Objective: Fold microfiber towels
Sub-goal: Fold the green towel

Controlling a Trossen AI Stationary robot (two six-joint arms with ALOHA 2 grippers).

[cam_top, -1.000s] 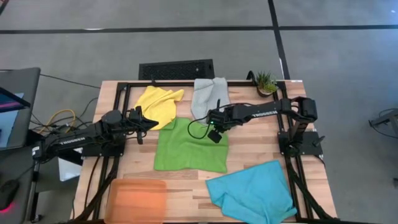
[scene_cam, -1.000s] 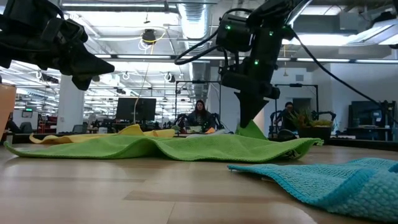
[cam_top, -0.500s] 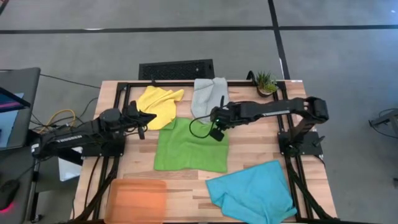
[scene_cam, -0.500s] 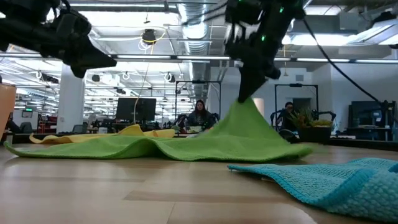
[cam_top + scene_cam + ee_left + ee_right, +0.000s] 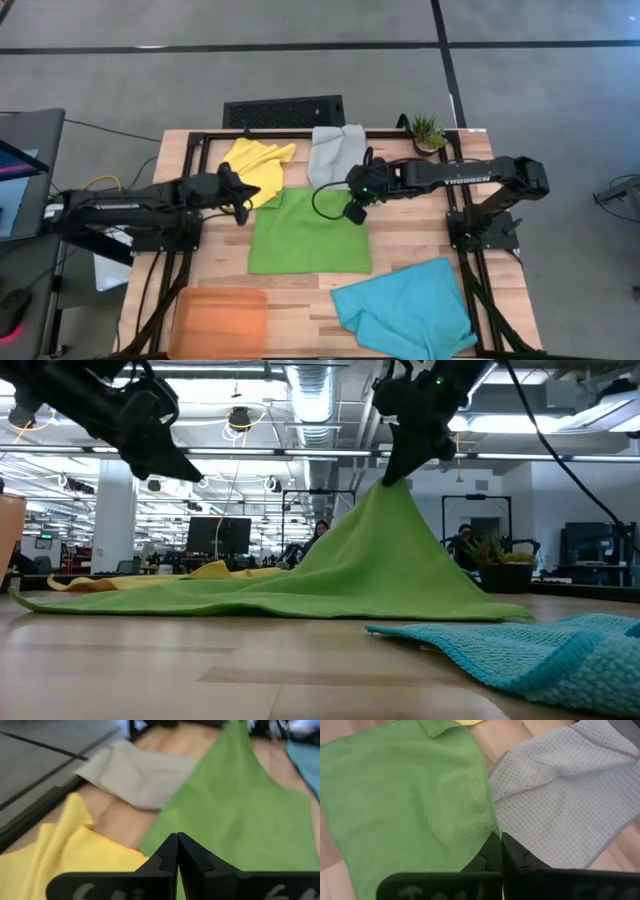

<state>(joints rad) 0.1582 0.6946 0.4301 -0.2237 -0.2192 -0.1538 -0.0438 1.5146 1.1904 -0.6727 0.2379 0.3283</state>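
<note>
While right gripper (image 5: 496, 851) pinches green towel (image 5: 305, 235) corner aloft, left gripper (image 5: 177, 851) closed empty, orange tray (image 5: 218, 322) bare

We're in a big open-plan lab or office hall: beyond the wooden desk (image 5: 410, 235) run exposed ceiling ducts (image 5: 310, 390) and rows of strip lights, with monitors (image 5: 218, 535) and seated people (image 5: 322, 532) at workstations past the desk's far edge (a potted plant (image 5: 428, 131) sits on its corner). Grey concrete floor (image 5: 300, 75) surrounds the desk.
</note>
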